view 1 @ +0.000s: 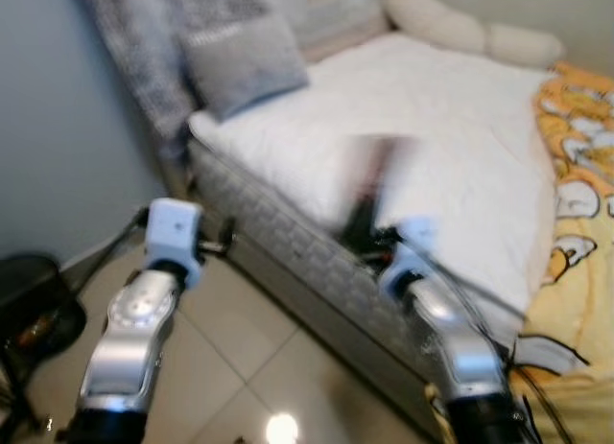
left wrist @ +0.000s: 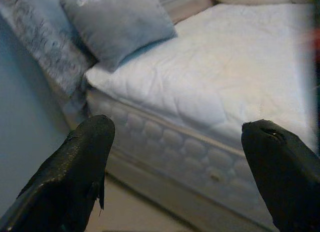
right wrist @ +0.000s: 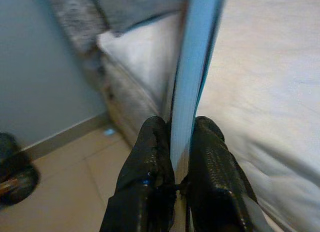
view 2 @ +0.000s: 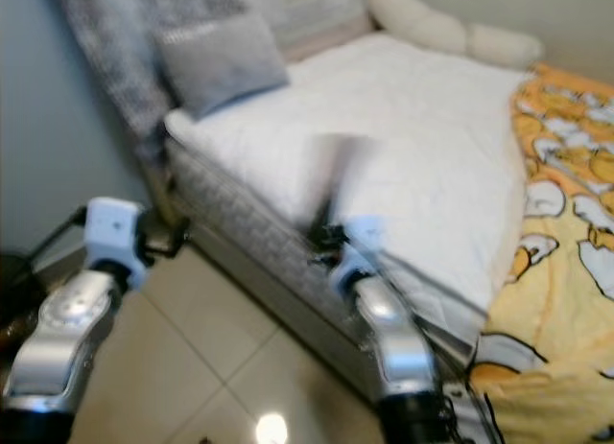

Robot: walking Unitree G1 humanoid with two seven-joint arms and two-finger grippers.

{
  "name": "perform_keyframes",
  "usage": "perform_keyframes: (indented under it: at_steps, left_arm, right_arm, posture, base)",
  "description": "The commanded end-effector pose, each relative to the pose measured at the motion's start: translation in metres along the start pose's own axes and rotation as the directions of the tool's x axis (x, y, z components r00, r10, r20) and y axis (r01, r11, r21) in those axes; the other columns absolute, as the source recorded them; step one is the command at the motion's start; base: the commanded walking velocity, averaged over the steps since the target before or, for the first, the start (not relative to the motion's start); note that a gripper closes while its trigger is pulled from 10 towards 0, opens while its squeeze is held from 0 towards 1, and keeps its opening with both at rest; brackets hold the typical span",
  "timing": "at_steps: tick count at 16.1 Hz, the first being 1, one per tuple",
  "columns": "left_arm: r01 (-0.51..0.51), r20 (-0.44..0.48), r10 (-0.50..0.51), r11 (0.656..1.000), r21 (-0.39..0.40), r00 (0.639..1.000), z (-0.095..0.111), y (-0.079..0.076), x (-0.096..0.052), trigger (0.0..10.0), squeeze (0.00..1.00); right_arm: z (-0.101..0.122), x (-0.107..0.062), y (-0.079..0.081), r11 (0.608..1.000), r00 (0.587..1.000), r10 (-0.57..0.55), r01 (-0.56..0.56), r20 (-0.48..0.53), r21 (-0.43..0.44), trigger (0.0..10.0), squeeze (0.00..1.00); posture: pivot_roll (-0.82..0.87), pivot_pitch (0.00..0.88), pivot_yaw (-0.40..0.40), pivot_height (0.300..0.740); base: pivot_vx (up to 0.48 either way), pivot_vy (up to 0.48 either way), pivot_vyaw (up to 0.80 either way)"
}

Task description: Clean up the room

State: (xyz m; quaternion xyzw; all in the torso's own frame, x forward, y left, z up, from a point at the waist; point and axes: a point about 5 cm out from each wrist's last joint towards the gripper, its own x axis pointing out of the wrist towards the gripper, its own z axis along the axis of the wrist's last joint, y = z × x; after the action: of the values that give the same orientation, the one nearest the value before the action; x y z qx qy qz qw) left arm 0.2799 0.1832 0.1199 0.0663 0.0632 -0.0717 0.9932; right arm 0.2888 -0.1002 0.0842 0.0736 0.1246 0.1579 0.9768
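- The right end effector [right wrist: 172, 142] pinches a thin, flat blue item [right wrist: 192, 71] between its two black fingers [right wrist: 147, 157]; the item looks like a book or a board, but the pictures do not settle which.
- In the right wrist view the flat blue item stands on edge, its long axis running straight out from the fingertips and away over the bed [view 1: 451, 156]. One narrow edge faces the camera.
- In the head views the held item is a motion-blurred, dark and reddish smear [view 1: 379, 180] rising above the right end effector, over the near side edge of the mattress.
- The left end effector [left wrist: 175, 137] has its fingers spread wide with nothing between them. It sits low, over the tiled floor [view 1: 230, 367], and faces the quilted side of the mattress.
- The bed's near side edge runs diagonally from the head end on the robot's left toward the lower right.
- A grey pillow [view 1: 245, 60] lies at the head end. A cream bolster [view 1: 460, 27] lies along the far edge. A yellow patterned blanket [view 1: 576, 175] covers the right side and hangs over the near edge.
- The white middle of the mattress is bare.
- A blue-grey wall [view 1: 58, 128] bounds the floor on the left, with a dark round object [view 1: 34, 305] at its foot.
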Motion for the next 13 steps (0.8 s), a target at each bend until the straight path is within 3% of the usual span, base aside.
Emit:
perform_keyframes:
  at_steps: [1,13]
  left_arm:
    - [0.027,0.020,-0.027,1.000,-0.002,0.999,0.0056,-0.0081,0.0026,10.0,0.00]
    - [0.023,0.017,-0.023,1.000,0.003,1.000,0.0059,-0.0059,0.0002,10.0,0.00]
  right_arm:
    - [0.0142,-0.0005,-0.0081,0.999,0.998,-0.022,0.024,0.061,-0.035,10.0,0.00]
    - [0.0126,0.0034,-0.0043,0.999,0.998,0.005,-0.003,0.057,-0.034,10.0,0.00]
  posture:
    - [-0.03,0.000,-0.008,0.740]
    - [-0.02,0.000,-0.011,0.740]
  base:
    - [0.480,0.000,0.00]
    - [0.479,0.000,0.00]
